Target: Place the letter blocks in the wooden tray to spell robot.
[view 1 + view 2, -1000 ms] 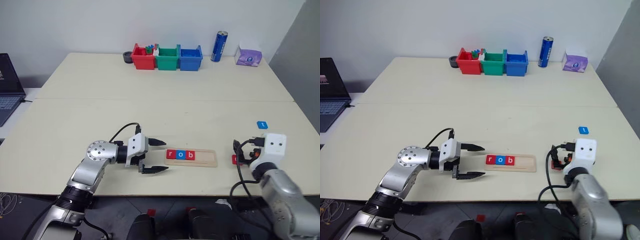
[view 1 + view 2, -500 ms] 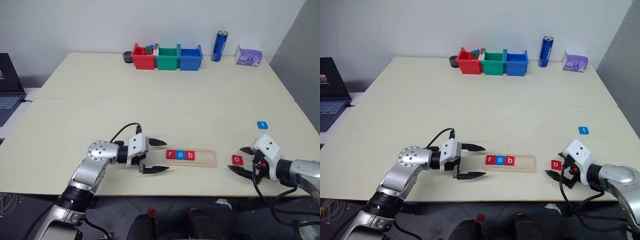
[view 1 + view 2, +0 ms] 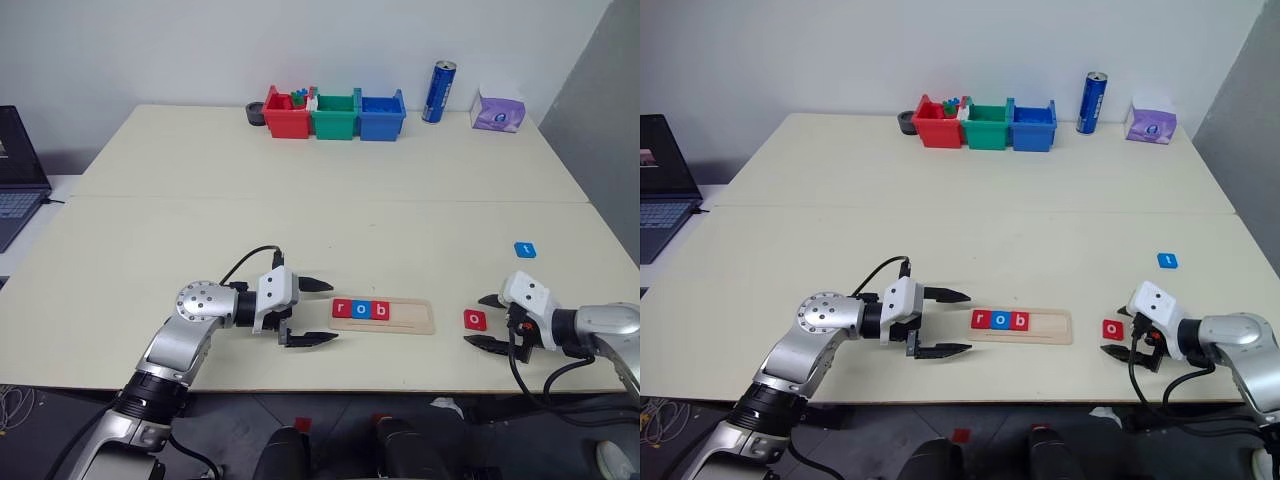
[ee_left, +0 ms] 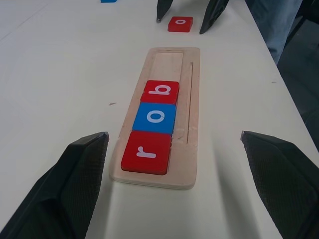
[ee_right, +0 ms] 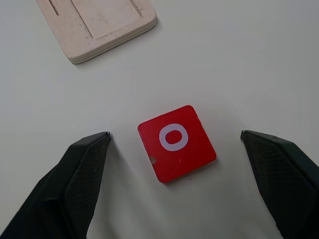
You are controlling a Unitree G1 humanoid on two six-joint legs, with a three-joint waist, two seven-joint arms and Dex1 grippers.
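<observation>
Now my tray holds r, o, b.
Wooden tray (image 4: pixel 189 164) sits ahead of my left gripper's (image 3: pixel 312 312) spread jaws; red o block (image 5: pixel 176 143) lies between my right gripper's (image 3: pixel 488 320) parted jaws.

I can read the letter t on the far blue block (image 3: pixel 525 250), and the laptop (image 3: pixel 18 170) at left is cut off.

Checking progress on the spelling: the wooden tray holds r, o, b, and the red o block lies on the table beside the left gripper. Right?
Not quite: the red o block lies between the open fingers of the right gripper, as the right wrist view shows. The wooden tray does hold r, o, b.
</observation>
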